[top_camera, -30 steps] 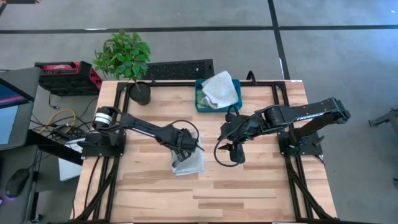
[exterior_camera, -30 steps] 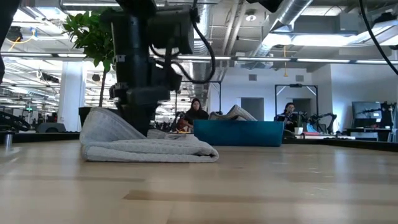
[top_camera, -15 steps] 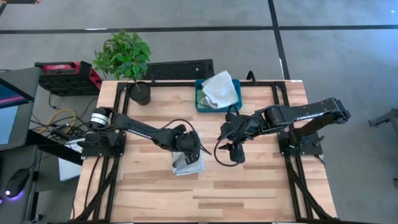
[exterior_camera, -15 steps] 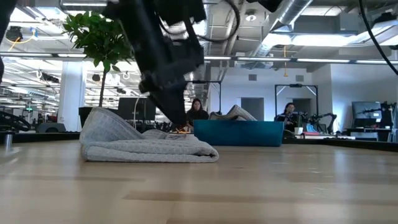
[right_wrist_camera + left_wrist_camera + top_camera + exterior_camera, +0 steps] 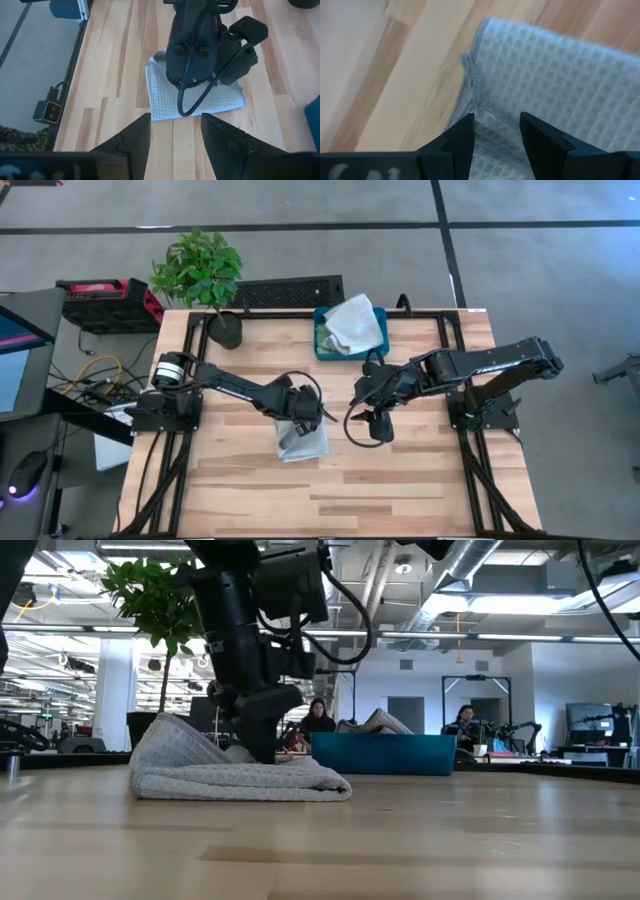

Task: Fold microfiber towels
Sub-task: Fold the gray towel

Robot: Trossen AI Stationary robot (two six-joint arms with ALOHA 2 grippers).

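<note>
Folded pale grey towel [image 5: 303, 442] lies mid-table, front of centre. Left gripper [image 5: 496, 131] sits low over its edge, fingers parted, holding nothing. Right gripper [image 5: 175, 131] hovers just beside the towel, jaws half open, empty. More towels [image 5: 354, 322] heaped in the teal bin [image 5: 322, 340] at the table's back edge.

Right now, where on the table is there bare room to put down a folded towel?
Bare wood runs along the near edge of the table, in front of the grey towel. Crowded: the middle, where the left end effector sits on that towel beside the right end effector, and the back, with the teal bin and plant pot.
</note>
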